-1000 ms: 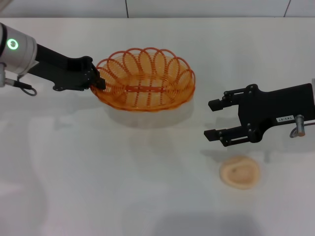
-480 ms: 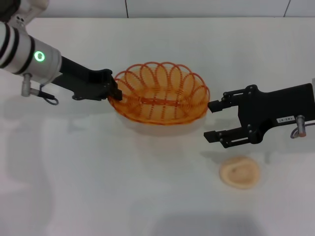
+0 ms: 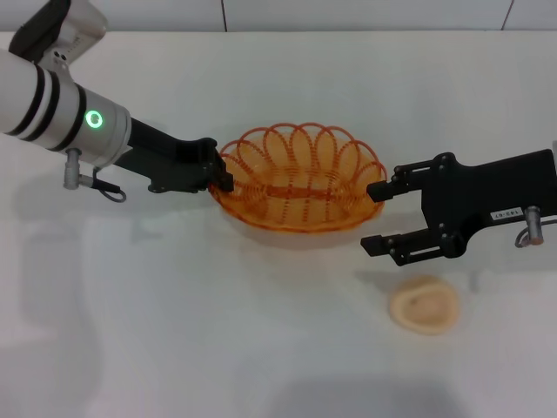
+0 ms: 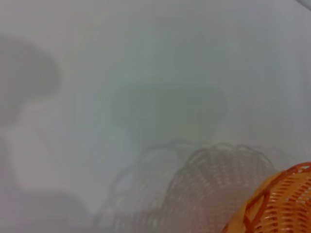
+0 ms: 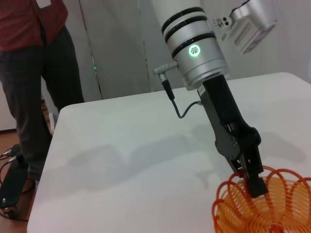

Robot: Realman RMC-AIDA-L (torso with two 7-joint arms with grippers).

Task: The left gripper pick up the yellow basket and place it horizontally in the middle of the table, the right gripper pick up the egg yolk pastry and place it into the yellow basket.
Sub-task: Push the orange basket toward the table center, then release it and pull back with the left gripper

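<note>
The yellow basket (image 3: 300,178), an oval orange-yellow wire basket, hangs just above the white table (image 3: 174,331) near its middle, its shadow below it. My left gripper (image 3: 223,177) is shut on the basket's left rim. The basket also shows in the left wrist view (image 4: 277,204) and the right wrist view (image 5: 265,204), where the left gripper (image 5: 253,184) clamps the rim. My right gripper (image 3: 376,218) is open and empty, just right of the basket. The egg yolk pastry (image 3: 424,305) lies on the table below the right gripper.
A person in a red shirt (image 5: 34,63) stands beside the table's left edge in the right wrist view. The table's back edge (image 3: 278,31) meets a wall.
My left gripper has carried the basket to the right and slightly nearer, toward the table's middle, close to the right gripper. The right gripper and the pastry have barely moved.
</note>
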